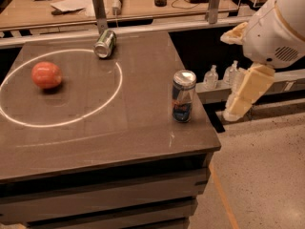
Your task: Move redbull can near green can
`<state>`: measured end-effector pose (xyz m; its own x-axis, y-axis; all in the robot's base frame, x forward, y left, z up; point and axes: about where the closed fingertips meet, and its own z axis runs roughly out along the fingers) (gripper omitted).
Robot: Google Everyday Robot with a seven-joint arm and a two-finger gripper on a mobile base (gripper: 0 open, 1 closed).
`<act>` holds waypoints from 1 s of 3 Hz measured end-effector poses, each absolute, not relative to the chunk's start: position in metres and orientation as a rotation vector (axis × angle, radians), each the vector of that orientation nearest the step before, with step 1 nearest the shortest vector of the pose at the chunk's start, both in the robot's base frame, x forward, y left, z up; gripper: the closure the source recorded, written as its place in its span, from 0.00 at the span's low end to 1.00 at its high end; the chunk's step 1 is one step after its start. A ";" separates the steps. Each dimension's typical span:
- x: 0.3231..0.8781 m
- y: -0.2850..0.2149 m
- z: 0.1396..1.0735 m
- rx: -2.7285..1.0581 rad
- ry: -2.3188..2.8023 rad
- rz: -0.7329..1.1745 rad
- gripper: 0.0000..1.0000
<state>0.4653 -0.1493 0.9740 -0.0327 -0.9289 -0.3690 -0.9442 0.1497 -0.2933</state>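
The redbull can (183, 96) stands upright near the right edge of the dark table (95, 142); it is tall, slim, silver and blue. The green can (105, 43) lies on its side at the table's far edge, left of the redbull can and well apart from it. My gripper (236, 109) hangs off the table's right side, on the cream end of the white arm (274, 30). It is to the right of the redbull can, apart from it, and holds nothing that I can see.
A red apple (46, 75) sits inside a white circle (113, 87) drawn on the table's left half. Small clear bottles (212, 76) stand on a low shelf right of the table. A cluttered wooden desk (143, 4) runs behind. Speckled floor lies at the lower right.
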 end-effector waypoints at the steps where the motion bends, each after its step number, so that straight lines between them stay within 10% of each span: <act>1: 0.477 -0.119 0.969 -1.765 1.883 0.126 0.00; 3: 0.471 -0.091 0.954 -1.735 1.907 0.394 0.00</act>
<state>0.4710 -0.0915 0.9540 -0.0375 -0.8284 -0.5589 -0.9820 0.1341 -0.1328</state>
